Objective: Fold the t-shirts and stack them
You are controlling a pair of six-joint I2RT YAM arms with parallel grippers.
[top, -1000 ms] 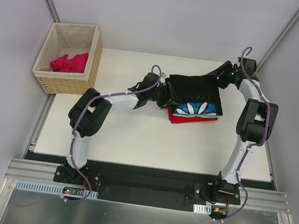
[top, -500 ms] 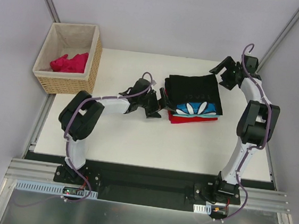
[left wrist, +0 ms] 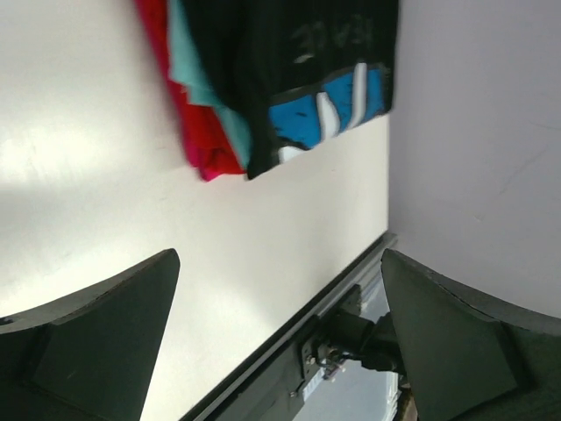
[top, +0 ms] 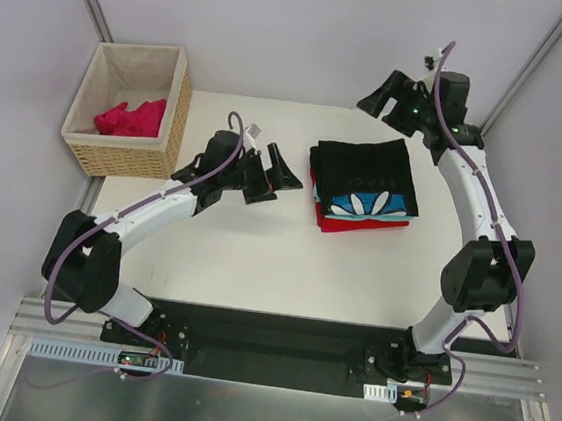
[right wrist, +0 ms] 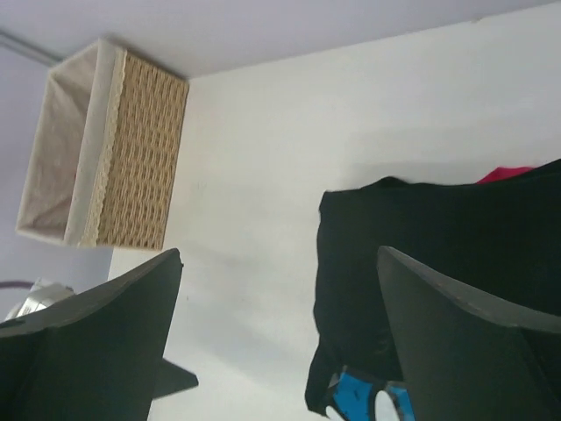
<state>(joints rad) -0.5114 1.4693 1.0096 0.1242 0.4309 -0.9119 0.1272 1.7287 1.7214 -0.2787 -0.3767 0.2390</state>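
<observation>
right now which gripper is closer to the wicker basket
Left. The left gripper hangs open between the wicker basket and the folded t-shirts. The right gripper is beyond the far side of the t-shirts, much farther from the basket.

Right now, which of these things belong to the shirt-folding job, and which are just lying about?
Part of the job:
- black t-shirt, folded on top of the stack
- teal t-shirt, under it
- red t-shirt, at the bottom
- magenta-pink t-shirt, crumpled in the wicker basket

Just lying about:
- wicker basket, only holding the pink tee
- white table
</observation>
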